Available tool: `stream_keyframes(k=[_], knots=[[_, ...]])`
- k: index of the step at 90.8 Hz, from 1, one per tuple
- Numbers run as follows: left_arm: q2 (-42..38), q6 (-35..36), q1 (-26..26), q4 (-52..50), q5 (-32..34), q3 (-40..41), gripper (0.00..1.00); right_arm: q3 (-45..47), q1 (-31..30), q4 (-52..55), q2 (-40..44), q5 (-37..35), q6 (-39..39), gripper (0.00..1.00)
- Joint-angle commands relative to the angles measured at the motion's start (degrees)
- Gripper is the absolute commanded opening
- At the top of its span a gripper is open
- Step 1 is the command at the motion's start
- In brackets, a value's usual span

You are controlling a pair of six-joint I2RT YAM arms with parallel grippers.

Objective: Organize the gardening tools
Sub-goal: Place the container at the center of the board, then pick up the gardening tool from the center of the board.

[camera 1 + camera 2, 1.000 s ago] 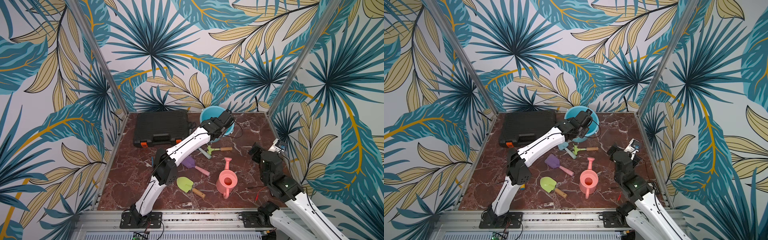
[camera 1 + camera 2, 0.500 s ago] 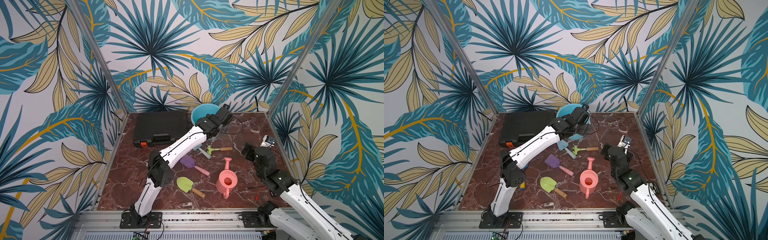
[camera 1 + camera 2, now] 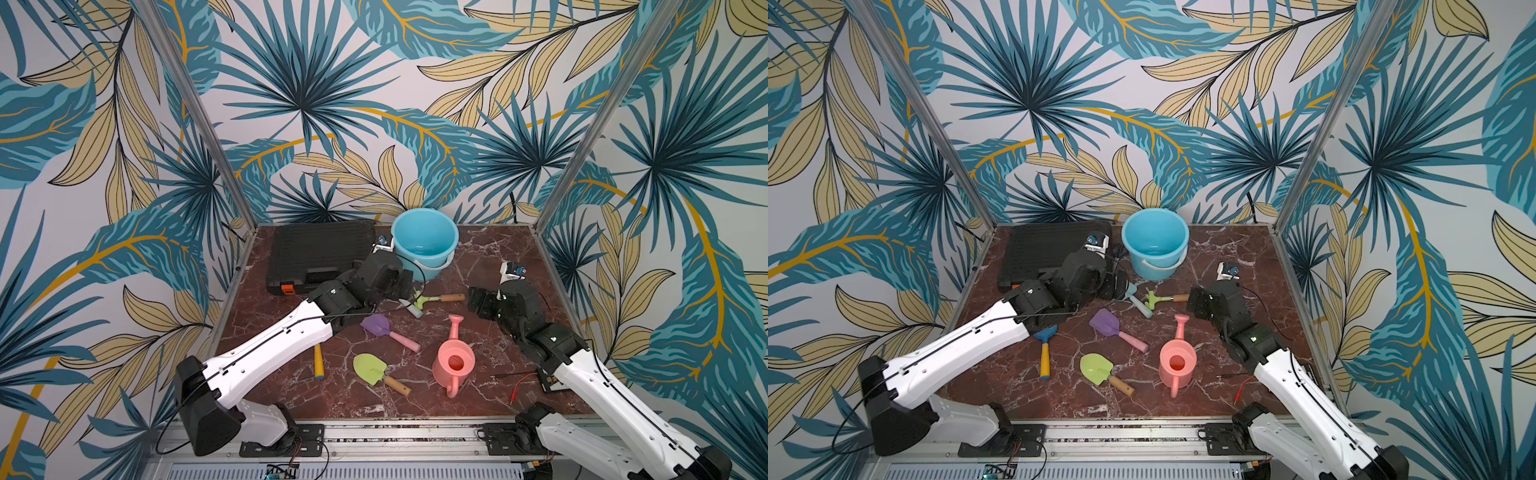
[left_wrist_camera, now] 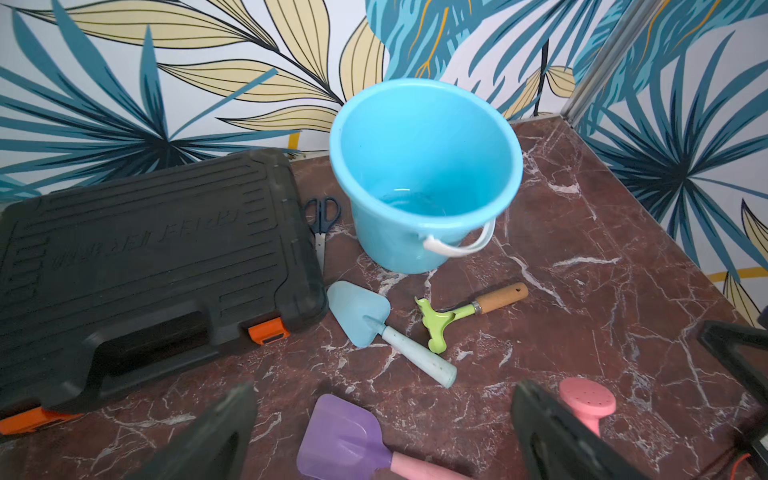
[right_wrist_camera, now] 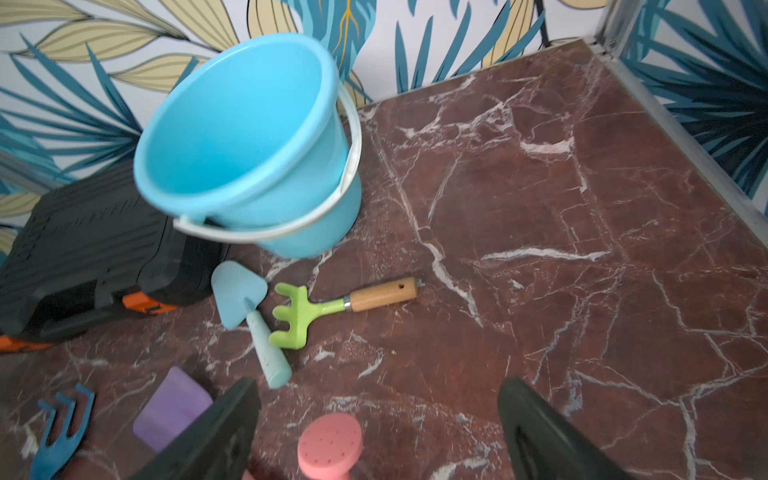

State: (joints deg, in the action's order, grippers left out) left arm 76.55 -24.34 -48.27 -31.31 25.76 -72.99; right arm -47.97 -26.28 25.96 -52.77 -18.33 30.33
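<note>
The light blue trowel (image 4: 365,316) and green rake (image 4: 436,322) lie side by side on the counter (image 4: 582,291), just before the blue bucket (image 4: 386,245) (nothing in it yet). The left hand (image 4: 382,399) and right hand (image 5: 378,390) hover spread apart and empty. A pick seems due, so one hand must descend over a handle.

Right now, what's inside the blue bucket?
Nothing visible: the blue bucket shows a bare floor in the left wrist view. Its near inner wall is hidden by the rim.
</note>
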Motion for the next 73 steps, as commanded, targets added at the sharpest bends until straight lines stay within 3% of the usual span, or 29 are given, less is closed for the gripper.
stream_keyframes(k=[1, 36, 53, 73], knots=[[-4.97, -2.11, 0.28, 6.83, 2.58, 8.66, 1.0, -1.33, -1.49, 9.65, 1.43, 5.69, -0.04, 0.9], [-14.62, -3.13, 0.28, 12.17, 8.64, 23.1, 1.0, 1.77, -12.24, 24.13, 4.26, 1.9, 10.12, 0.89], [-14.96, -2.49, 0.28, 17.51, 9.39, 27.02, 1.0, 3.89, -22.48, 26.29, 6.03, -2.44, 19.54, 0.89], [-14.9, -2.27, 0.28, 17.86, 9.18, 28.3, 1.0, 1.82, -34.52, 28.39, -1.29, -8.08, 25.66, 0.98]])
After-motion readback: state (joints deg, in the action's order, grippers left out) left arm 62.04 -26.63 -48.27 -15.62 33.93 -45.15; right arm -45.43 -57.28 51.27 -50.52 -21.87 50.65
